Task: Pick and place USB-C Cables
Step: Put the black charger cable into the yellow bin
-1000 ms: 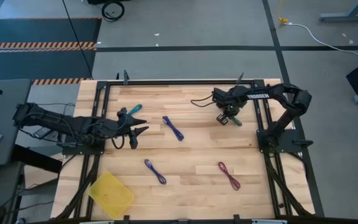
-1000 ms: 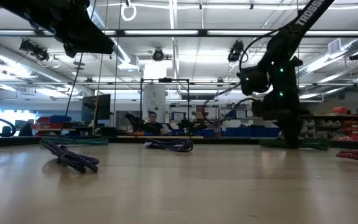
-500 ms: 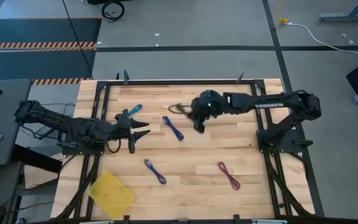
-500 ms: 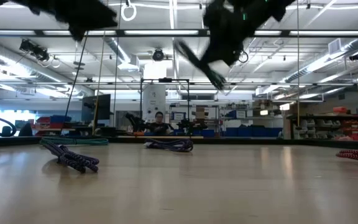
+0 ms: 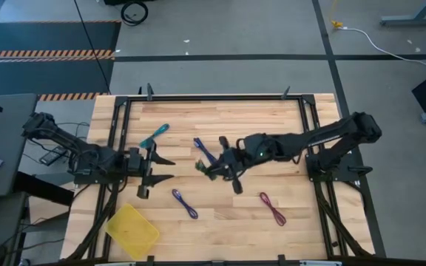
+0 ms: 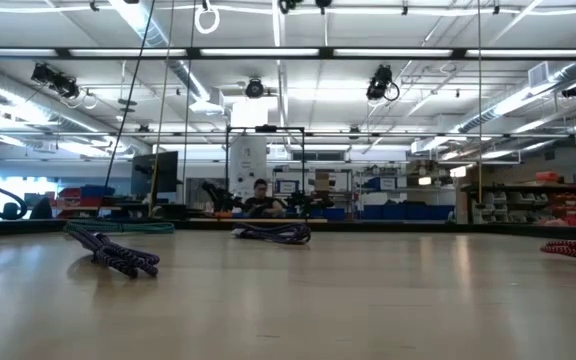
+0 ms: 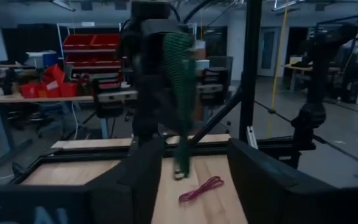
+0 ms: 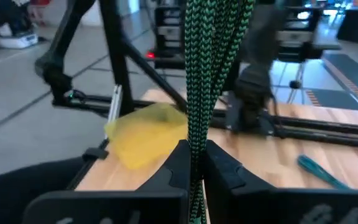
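Left tool: the left tool (image 5: 156, 168) hangs over the desk's left side with its fingers spread apart and nothing between them; it is rising and opening wider, and no cable is in its reach yet.
Yellow bin: the yellow bin (image 5: 132, 230) sits at the desk's near-left corner and looks bare inside, so by my reading no cable has been delivered.
Teal cable: the teal cable (image 5: 154, 134) lies flat on the desk (image 5: 235, 229) just beyond the left tool, untouched.
Blue-purple cables: one blue-purple cable (image 5: 206, 150) lies near mid-desk, the other blue-purple cable (image 5: 184, 203) nearer the front edge, both loose on the wood.
Right tool: the right tool (image 5: 214, 168), reaching across to mid-desk, is clamped on the green cable (image 8: 209, 81), which dangles between its fingers (image 8: 173, 167) above the desk, with the bin ahead in its wrist view.
Maroon cable: the maroon cable (image 5: 272, 208) lies front-right, well apart from both tools.
Progress: early, as I judge it; one cable is in carriage, four remain to be picked.
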Robot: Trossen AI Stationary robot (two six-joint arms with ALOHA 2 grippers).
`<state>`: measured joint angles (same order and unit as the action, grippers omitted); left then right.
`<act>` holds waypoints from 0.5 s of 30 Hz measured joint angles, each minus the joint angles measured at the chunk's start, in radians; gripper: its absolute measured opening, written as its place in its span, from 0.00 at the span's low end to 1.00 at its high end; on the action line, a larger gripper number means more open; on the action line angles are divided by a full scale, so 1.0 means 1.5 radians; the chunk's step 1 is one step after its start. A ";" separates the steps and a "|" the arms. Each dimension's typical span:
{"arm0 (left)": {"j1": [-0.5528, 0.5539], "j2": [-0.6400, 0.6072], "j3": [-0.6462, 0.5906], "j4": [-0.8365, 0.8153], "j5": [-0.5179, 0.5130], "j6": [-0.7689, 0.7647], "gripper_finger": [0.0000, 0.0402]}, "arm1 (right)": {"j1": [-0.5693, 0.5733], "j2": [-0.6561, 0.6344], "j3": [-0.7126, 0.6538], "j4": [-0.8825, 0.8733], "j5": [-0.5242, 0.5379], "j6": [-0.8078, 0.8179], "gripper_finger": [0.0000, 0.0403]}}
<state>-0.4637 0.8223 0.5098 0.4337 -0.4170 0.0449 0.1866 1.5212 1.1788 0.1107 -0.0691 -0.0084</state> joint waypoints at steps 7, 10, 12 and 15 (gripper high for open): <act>0.006 0.080 0.000 0.114 -0.013 0.022 0.66 | 0.014 0.071 0.000 0.111 -0.003 -0.011 0.05; 0.012 0.097 0.000 0.138 -0.016 0.029 0.70 | 0.011 0.089 0.000 0.135 -0.003 -0.013 0.05; 0.014 0.108 0.000 0.152 -0.016 0.022 0.71 | 0.009 0.095 0.000 0.140 -0.003 -0.012 0.05; 0.024 0.132 0.000 0.167 -0.014 -0.011 0.72 | 0.005 0.099 0.000 0.143 -0.003 -0.012 0.05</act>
<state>-0.4274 1.0204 0.5099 0.6849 -0.4385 0.0290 0.1935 1.6704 1.1782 0.3253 -0.0734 -0.0262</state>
